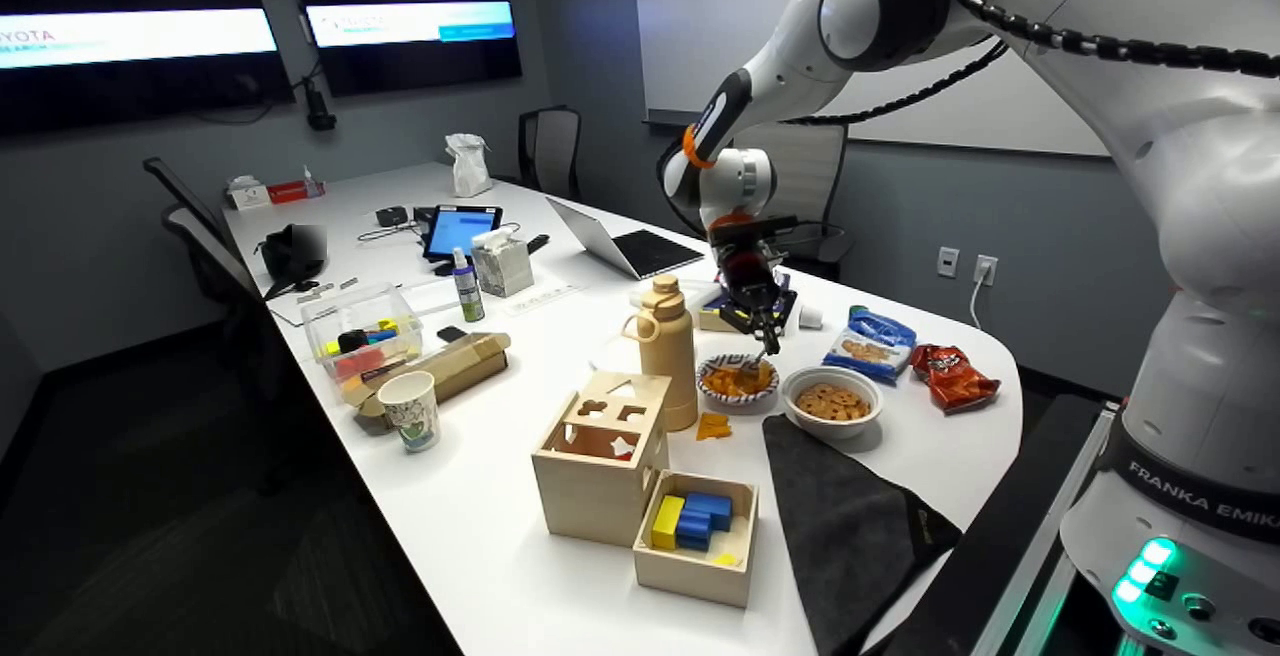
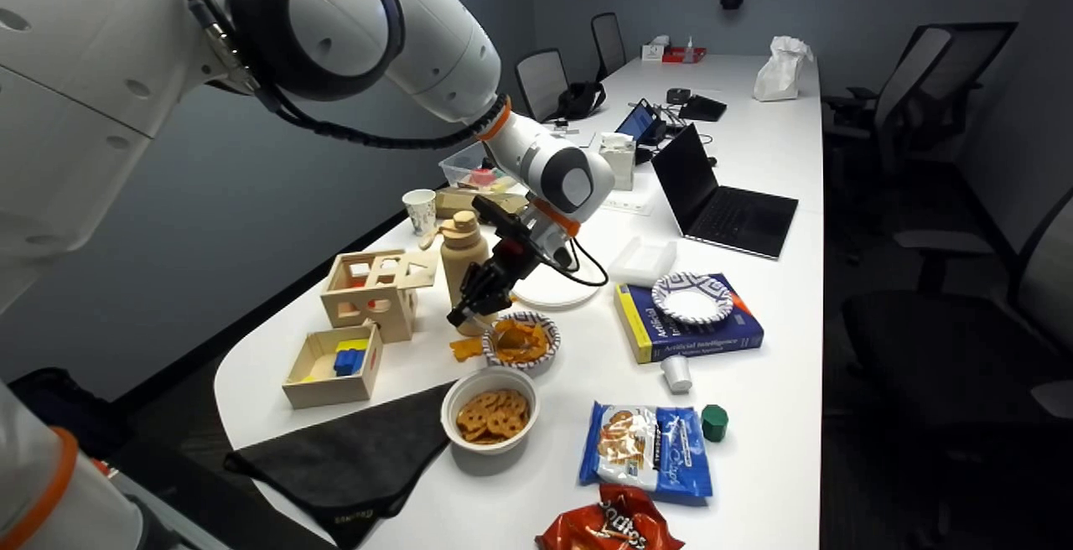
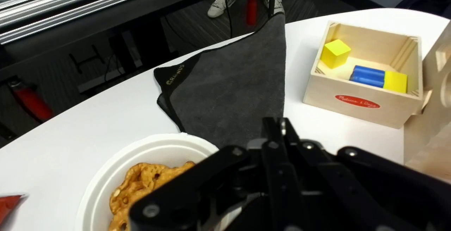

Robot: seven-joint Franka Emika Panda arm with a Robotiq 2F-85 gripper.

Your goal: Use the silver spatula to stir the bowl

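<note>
Pinching the silver spatula (image 2: 486, 328) tight in the black gripper (image 2: 459, 315). Pointing it down at a slant, in with the orange chips (image 2: 521, 342) of the zigzag paper bowl (image 2: 551, 334), set in from the edges near the rounded end of the white worktop (image 2: 587, 365). Put just beside the tall tan flask (image 2: 459, 269) and close to the white bowl (image 3: 165, 154) of pretzel crisps (image 2: 495, 416). Joined by more orange chips lying loose right next to the paper bowl.

Showing, by a rounded corner, a wooden box (image 3: 327, 93) with blue and yellow blocks (image 3: 368, 76) inside, just beside a wooden shape sorter (image 1: 590, 501). Showing also a dark gray cloth (image 3: 232, 90), spread out to the edge by the robot's base (image 1: 1230, 556). Carrying a paper cup (image 1: 409, 411) near one long edge. Carrying, near the opposite long edge, an Artificial Intelligence book (image 2: 712, 345) with a zigzag paper dish (image 2: 692, 307) on top, and an open laptop (image 2: 746, 219) farther along. Carrying a blue snack bag (image 1: 868, 341) and a red Doritos bag (image 1: 953, 378) too, toward the other rounded corner.
</note>
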